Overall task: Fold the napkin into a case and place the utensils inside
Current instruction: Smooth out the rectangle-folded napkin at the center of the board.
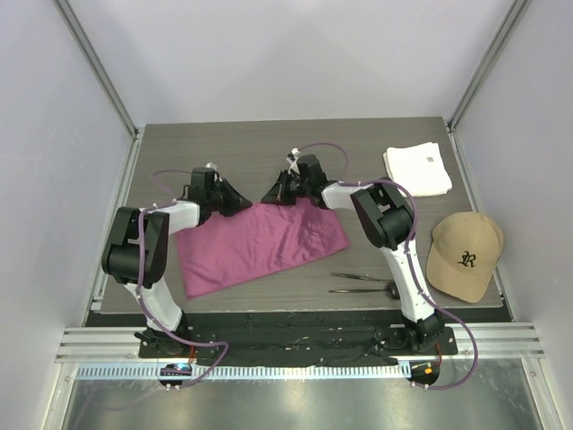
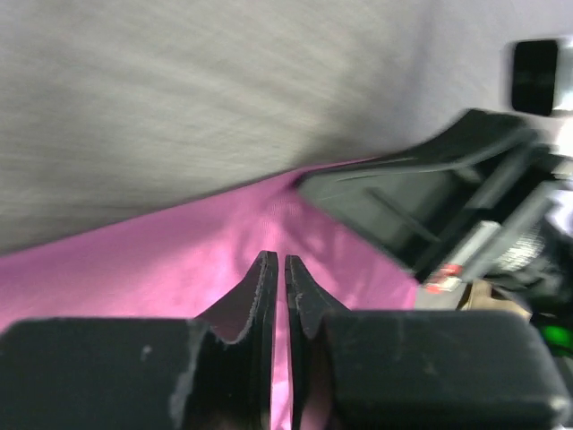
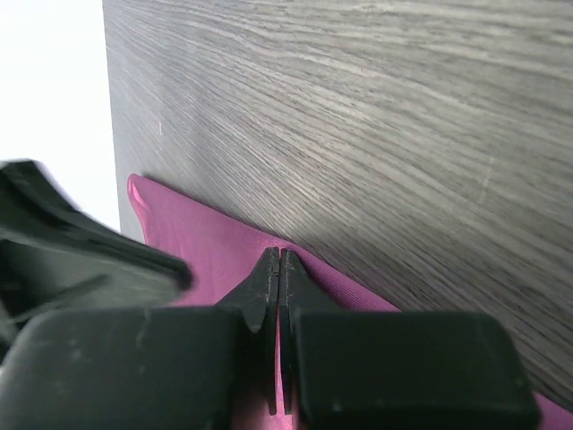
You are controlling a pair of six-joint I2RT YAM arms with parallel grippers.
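Note:
The magenta napkin [image 1: 269, 246] lies spread flat on the dark wood table [image 1: 269, 143], with both grippers at its far edge. My left gripper [image 1: 243, 204] hangs low over the cloth [image 2: 134, 278]; its jaws [image 2: 277, 258] stand a narrow slit apart, and only flat cloth shows in the gap. My right gripper [image 1: 271, 194] is shut [image 3: 280, 253], pinching a small ridge of the napkin's far edge [image 3: 197, 251]. The two grippers are close together, each showing in the other's wrist view. The utensils [image 1: 360, 278], two thin dark pieces, lie side by side near the front edge, right of the napkin.
A folded white cloth [image 1: 418, 168] lies at the back right corner. A tan cap [image 1: 464, 255] sits at the right edge, just beyond the right arm. Grey walls enclose the table on three sides.

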